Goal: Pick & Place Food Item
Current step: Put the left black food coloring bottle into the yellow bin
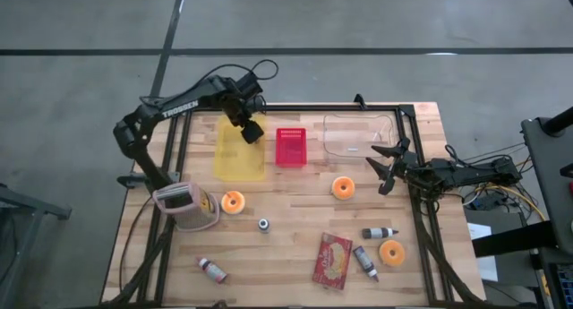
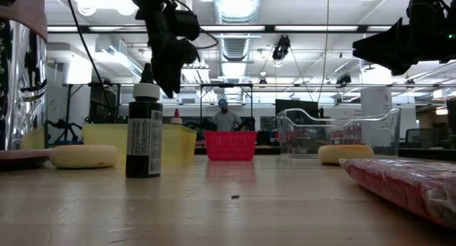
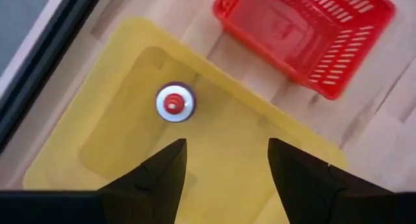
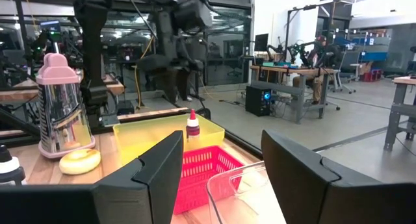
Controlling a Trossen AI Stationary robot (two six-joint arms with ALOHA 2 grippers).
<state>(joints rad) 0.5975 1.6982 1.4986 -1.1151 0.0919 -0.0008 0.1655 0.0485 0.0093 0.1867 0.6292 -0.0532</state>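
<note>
Bottle with a red-and-white cap stands upright inside the yellow bin, toward the bin's 12 o'clock end. Left gripper hangs above that bin with fingers apart and empty. Red basket sits just beside the bin at 3 o'clock. Right gripper (also spread, holding nothing) hovers near the clear container, at the table's 3 o'clock side.

A pink-topped metal grater stands upright near the left edge of the wooden worktop, with a small dark bottle standing alone farther toward the middle. In the workshop beyond, a person stands under rows of ceiling lights while another sits at a desk.
</note>
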